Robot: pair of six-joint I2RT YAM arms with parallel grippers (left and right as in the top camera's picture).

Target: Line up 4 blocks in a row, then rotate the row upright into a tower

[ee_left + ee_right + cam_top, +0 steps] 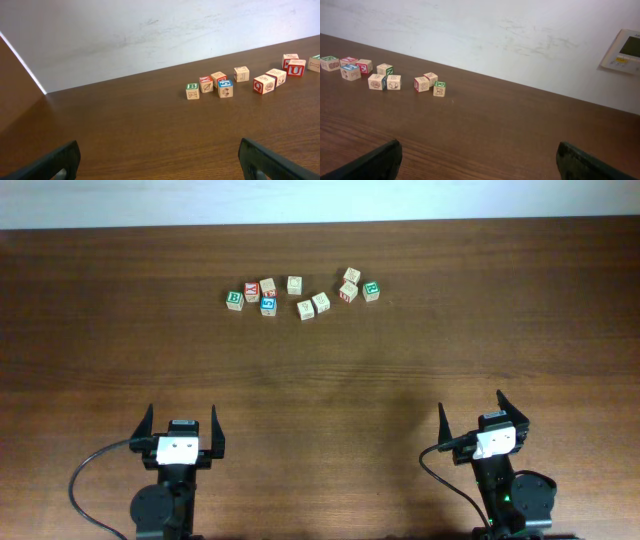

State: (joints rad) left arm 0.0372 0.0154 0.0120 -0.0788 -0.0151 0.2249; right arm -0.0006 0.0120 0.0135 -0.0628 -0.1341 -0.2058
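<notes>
Meanwhile, the blocks [252, 292] sit bunched at the left end of scattered cubes [320, 302] on the table's [400, 380] far side; near, the left fingers [146, 430] and right fingers [444, 430] gape wide, holding nothing.

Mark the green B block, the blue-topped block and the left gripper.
green B block [234, 298], overhead view, top face.
blue-topped block [268, 306], overhead view, top face.
left gripper [181, 410], overhead view, midway between its fingertips.
</notes>
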